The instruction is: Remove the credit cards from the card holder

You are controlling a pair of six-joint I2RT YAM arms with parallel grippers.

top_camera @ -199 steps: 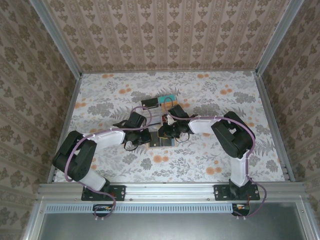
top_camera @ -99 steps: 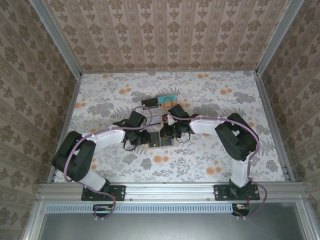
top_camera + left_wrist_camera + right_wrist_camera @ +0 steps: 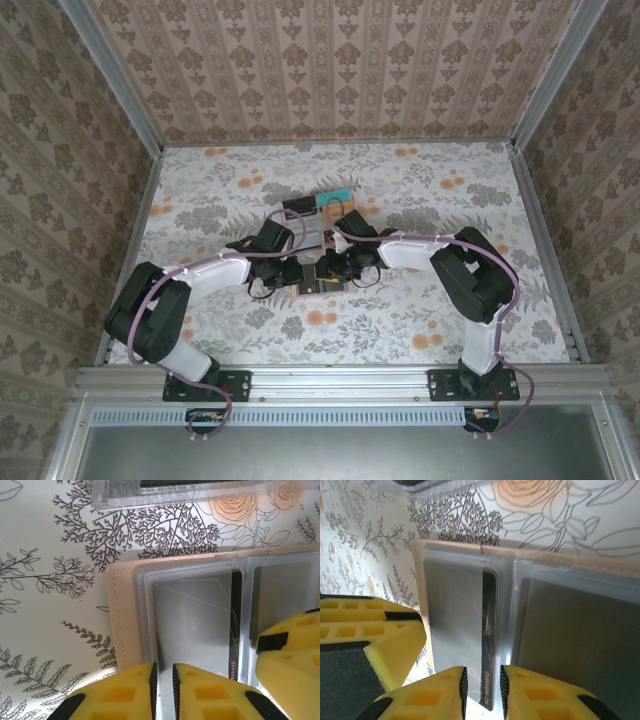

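The tan card holder (image 3: pixel 322 283) lies spread open on the table between both grippers, grey pockets up (image 3: pixel 122 615) (image 3: pixel 555 630). A black credit card (image 3: pixel 490 645) sticks partly out of the left pocket as a dark strip (image 3: pixel 236 625). My right gripper (image 3: pixel 482 692) (image 3: pixel 335 270) is narrowly open, and the card's end lies in the gap, touching neither pad. My left gripper (image 3: pixel 163 690) (image 3: pixel 298 275) hovers at the left pocket's outer edge, its jaws a slim gap apart with nothing clearly gripped. Each wrist view also catches a yellow finger (image 3: pixel 292 655) (image 3: pixel 375 635) of the other gripper.
A clear plastic compartment tray (image 3: pixel 310 215) (image 3: pixel 175 490) (image 3: pixel 445 487) stands just beyond the holder, with a black card (image 3: pixel 297 206) and a teal card (image 3: pixel 335 197) in it. Patterned walls enclose the table on three sides.
Both grippers stay at the holder with only small shifts. The right gripper crept slightly left and toward the holder's near edge.
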